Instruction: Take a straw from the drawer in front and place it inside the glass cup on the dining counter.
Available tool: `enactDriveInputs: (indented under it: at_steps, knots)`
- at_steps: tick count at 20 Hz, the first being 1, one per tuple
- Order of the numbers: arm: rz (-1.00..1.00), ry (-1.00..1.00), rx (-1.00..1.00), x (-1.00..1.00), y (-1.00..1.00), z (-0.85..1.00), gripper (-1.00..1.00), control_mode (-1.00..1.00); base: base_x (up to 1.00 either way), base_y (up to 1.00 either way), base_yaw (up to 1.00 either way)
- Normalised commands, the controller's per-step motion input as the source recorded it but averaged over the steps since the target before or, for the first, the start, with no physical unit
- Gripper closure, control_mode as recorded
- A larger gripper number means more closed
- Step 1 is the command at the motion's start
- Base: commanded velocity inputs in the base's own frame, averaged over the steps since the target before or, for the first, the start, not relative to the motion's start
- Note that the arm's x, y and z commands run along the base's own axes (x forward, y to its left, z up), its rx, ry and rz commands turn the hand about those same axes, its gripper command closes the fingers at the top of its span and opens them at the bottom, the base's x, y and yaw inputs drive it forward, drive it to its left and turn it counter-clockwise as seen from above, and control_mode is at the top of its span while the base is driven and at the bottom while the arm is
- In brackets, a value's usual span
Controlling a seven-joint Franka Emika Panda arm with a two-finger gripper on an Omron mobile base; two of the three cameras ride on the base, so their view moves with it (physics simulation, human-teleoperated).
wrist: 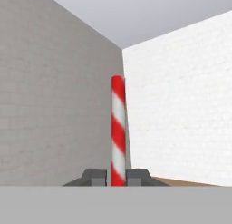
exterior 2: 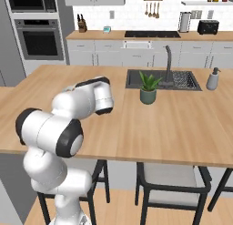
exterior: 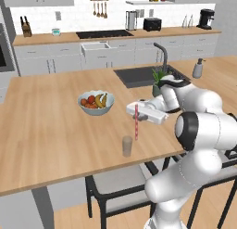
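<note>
Left base view: straw [exterior: 136,126] hanging upright from the gripper [exterior: 137,113], over the dining counter [exterior: 46,130], just beside the glass cup [exterior: 127,146] and a bit above it – lower end near the level of the cup rim, slightly to the right of it in this view. Not yet inside the cup. Fruit bowl [exterior: 96,103] further back on the same counter, well apart from the cup.

Hand view: straw [wrist: 118,132] pinched between the two fingertips [wrist: 93,177] near one end, the jaws closed narrow on it, the short red and white upper part sticking up above the fingertips.

Handling, as a judgement: very light, thin, smooth – likely to slip or swing if the pinch is loose, and easy to crush if pressed hard. Stiff enough to stay straight. Best held near the top end, as now, leaving the free length below for going into the cup. Cup also small and light; a side knock from the straw tip could tip it.

Arm pose: forearm stretched low and forward over the counter edge, elbow bent above the chair [exterior: 115,186], wrist turned so that the hand lies about level. In the right base view the arm [exterior 2: 86,101] reaches to the left over the counter, near the sink [exterior 2: 161,80] and the small plant [exterior 2: 148,88].
</note>
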Motion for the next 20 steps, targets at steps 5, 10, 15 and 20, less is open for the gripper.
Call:
enactDriveInputs:
  at_steps: [5, 10, 15, 20]
  knots:
    - [0.06, -0.01, 0.03, 0.02, 0.0, -0.1, 1.0, -1.0, 0.0, 0.0, 0.0]
    - [0.06, -0.02, 0.01, 0.2, 0.0, -0.04, 1.0, -1.0, 0.0, 0.0, 0.0]
    - [0.05, -0.02, 0.0, 0.16, 0.01, -0.06, 1.0, -1.0, 0.0, 0.0, 0.0]
    - [0.03, -0.01, 0.0, 0.0, 0.1, -0.17, 1.0, -1.0, 0.0, 0.0, 0.0]
